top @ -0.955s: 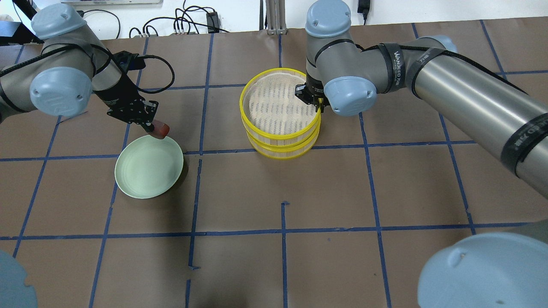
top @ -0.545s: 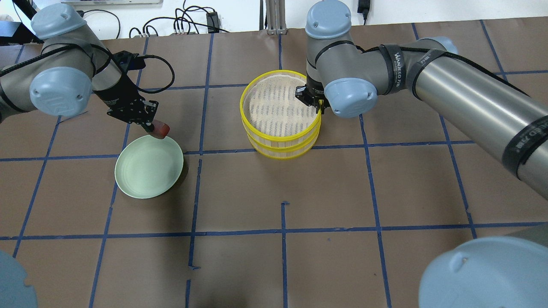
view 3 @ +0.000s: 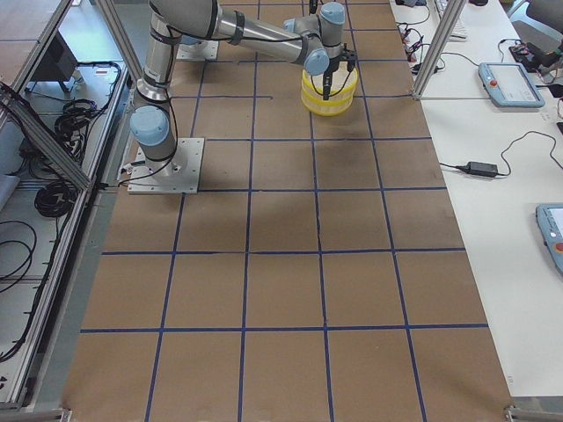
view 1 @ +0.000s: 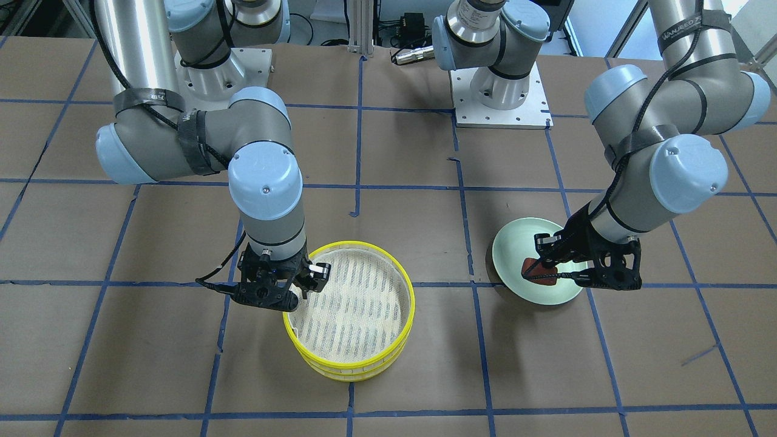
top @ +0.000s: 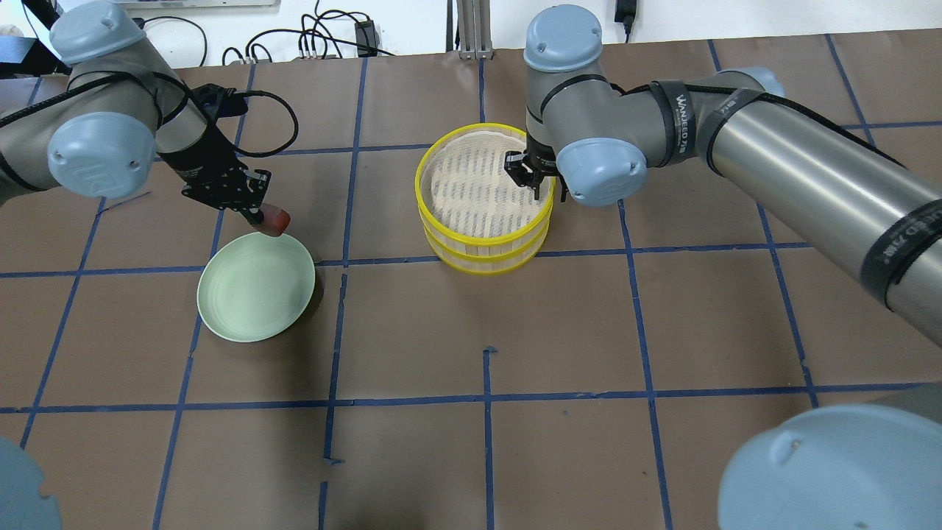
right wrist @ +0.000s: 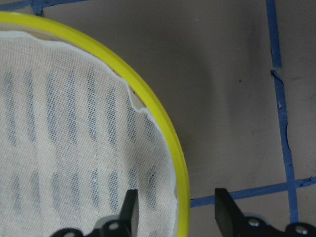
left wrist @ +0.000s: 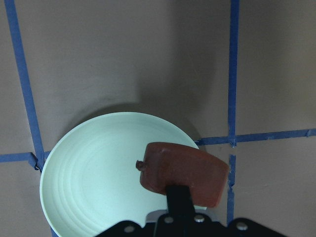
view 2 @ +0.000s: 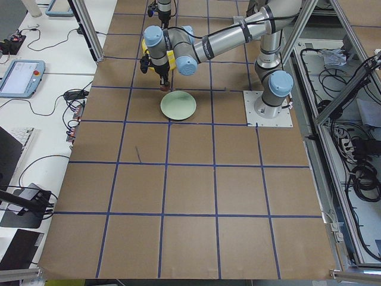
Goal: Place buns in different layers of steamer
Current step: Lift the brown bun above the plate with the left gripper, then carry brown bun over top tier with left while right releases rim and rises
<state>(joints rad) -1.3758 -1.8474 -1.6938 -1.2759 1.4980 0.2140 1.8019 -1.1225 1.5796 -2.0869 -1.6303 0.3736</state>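
Two arms, one bun aloft

The left gripper pinches the reddish-brown bun over the plate's edge. The right gripper, spread, straddles the steamer's top layer rim. Likely next: move off empty, leaving that layer on the lower one.

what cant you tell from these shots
- Inside the lower layer: the top layer covers it in every view; no white bun shows anywhere.
- Whether the fingers of the right gripper, straddling the rim, are down at it or above: the right wrist view looks straight down, and the arm blocks the overhead view.
- Underside of the reddish-brown bun in the left gripper: no view shows it.
- Both side views: everything too small.
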